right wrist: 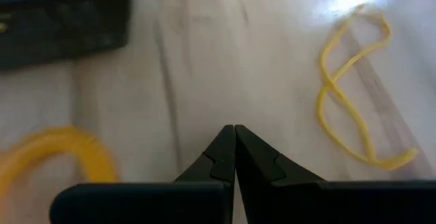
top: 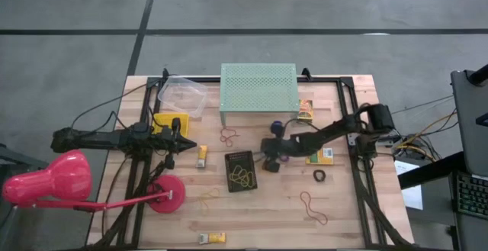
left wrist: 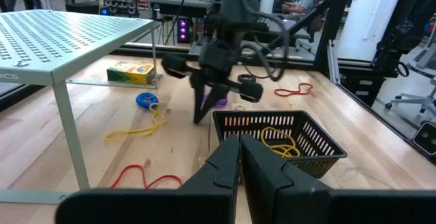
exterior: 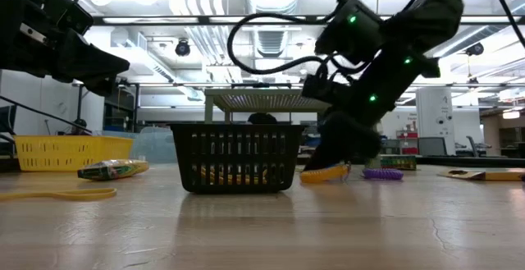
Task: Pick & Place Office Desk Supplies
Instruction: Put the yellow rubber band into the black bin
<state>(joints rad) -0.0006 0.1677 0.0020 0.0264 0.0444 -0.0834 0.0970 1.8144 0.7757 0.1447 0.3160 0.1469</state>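
My right gripper (right wrist: 234, 134), pinched closed on nothing, is down beside the basket (top: 241, 172) near a yellow band (right wrist: 354, 101) on the table, so next I must open; my left gripper (left wrist: 240, 157) waits closed.

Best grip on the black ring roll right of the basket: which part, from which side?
Judgement: come straight down on the black ring roll, one finger in its hole, one outside, pinching the wall. It lies flat on the table with bare wood around it, so a side approach has nothing to bite. The right hand, shut beside the basket, is nearest.
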